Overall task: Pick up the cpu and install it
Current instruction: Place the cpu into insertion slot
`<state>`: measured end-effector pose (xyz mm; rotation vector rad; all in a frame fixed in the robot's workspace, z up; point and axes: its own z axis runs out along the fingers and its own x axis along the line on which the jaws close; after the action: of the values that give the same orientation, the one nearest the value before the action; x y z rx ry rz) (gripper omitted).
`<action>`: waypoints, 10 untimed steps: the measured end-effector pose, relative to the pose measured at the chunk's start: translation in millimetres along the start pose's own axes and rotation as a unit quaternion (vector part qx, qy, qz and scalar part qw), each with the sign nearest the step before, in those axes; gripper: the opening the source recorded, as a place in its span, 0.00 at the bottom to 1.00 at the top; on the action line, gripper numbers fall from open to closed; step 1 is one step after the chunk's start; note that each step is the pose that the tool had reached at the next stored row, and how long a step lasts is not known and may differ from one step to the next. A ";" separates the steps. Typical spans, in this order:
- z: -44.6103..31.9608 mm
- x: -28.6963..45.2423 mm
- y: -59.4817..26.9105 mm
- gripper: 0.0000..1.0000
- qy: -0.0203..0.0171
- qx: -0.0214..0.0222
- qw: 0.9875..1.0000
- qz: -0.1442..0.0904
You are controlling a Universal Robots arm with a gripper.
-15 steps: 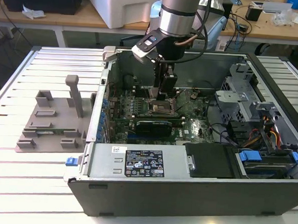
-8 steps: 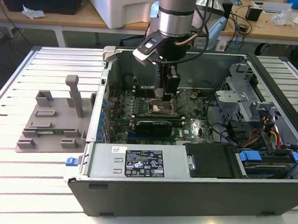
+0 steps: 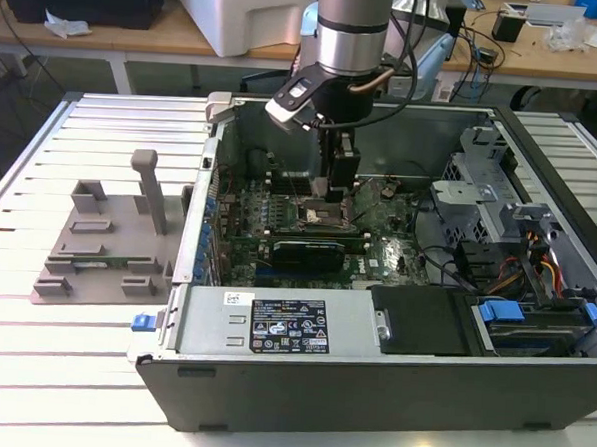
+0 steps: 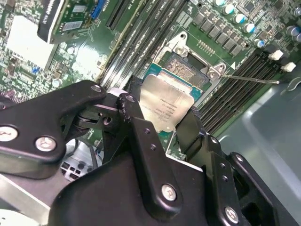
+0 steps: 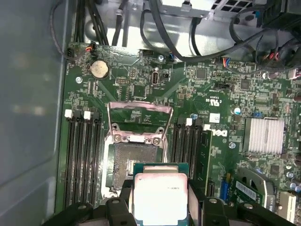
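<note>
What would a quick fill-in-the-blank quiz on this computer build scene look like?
1. The gripper is shut on the ___.
2. The metal frame of the socket stands ___.
3. The grey fixture tray lies on the exterior view's ___ of the computer case.
Missing words: cpu; open; left.

We see a silver-grey cylindrical arm (image 3: 351, 31) ringed by a black band. Black cables (image 3: 405, 64) loop off its side, and a pale grey camera housing (image 3: 290, 101) is mounted beside them. The gripper (image 4: 162, 123) is matte black, built of flat jointed links pinned with round silver screws (image 4: 169, 191).
</note>
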<state>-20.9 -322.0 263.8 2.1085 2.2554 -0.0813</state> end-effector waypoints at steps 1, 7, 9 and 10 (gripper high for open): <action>1.7 1.2 0.1 0.54 0.000 0.000 1.000 0.002; 13.7 12.6 0.8 0.54 0.000 0.001 1.000 0.008; 17.6 15.1 1.0 0.54 0.000 0.001 1.000 0.009; 21.9 16.7 1.1 0.54 0.000 0.001 1.000 0.009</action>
<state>-20.9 -306.9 240.7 2.1304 2.2361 -0.0830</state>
